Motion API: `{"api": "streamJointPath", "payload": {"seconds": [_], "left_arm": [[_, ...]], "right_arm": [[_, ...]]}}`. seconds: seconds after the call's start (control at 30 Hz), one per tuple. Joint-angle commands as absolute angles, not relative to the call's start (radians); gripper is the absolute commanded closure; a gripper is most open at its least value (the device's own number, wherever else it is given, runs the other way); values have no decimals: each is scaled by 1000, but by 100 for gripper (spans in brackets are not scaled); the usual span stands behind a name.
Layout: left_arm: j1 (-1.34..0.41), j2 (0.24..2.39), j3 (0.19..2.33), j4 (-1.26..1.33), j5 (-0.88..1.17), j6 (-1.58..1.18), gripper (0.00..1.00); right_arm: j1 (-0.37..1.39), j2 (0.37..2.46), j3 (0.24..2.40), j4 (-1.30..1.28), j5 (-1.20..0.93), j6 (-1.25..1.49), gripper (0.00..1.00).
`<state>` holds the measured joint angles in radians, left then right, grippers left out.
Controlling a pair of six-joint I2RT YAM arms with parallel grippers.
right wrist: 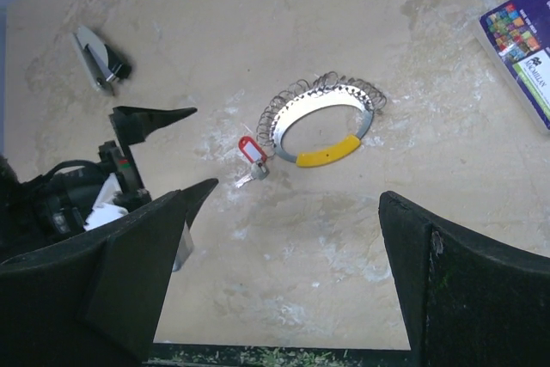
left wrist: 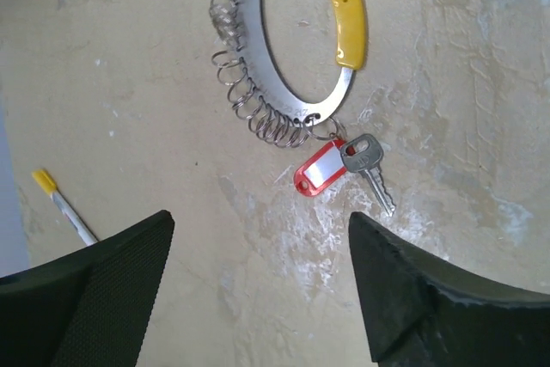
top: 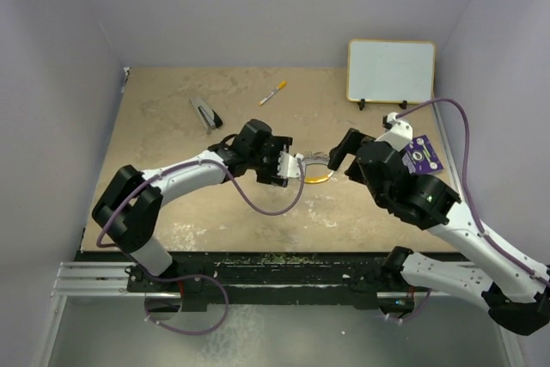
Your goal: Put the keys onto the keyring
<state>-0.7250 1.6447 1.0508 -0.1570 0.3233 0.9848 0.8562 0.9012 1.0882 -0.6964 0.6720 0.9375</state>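
Top external looks down from 6 o'clock, far. Left wrist views close, right wrist farther; both share the keyring (left wrist: 344, 15) (right wrist: 326, 150).

One keyring (left wrist: 342, 15), one key (left wrist: 365, 161) (red-tagged), one marker (top: 273, 93), one stapler (top: 204, 113), one whiteboard (top: 391, 70), one booklet (right wrist: 524, 49)

left end effector (top: 295, 167) and right end effector (top: 334, 158) flank keyring (top: 320, 178); open tabletop (top: 344, 223) on near side.

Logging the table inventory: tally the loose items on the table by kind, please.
keyring: 1
bunch of keys: 1
marker pen: 1
stapler-like tool: 1
whiteboard: 1
purple booklet: 1
Total: 6
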Motion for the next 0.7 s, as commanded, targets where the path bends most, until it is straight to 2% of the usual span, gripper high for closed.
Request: {"api": "streamJointPath", "payload": {"seconds": [0.0, 0.4, 0.67], "left_arm": [[-702, 1536, 1052, -133, 266, 904, 4], [-683, 1452, 1010, -86, 195, 774, 2], [-667, 1420, 1056, -127, 186, 743, 2]], "right_arm": [[854, 875, 1100, -641, 746, 886, 1], [854, 949, 1148, -656, 763, 882, 0], [854, 1019, 1194, -668, 790, 875, 0]]}}
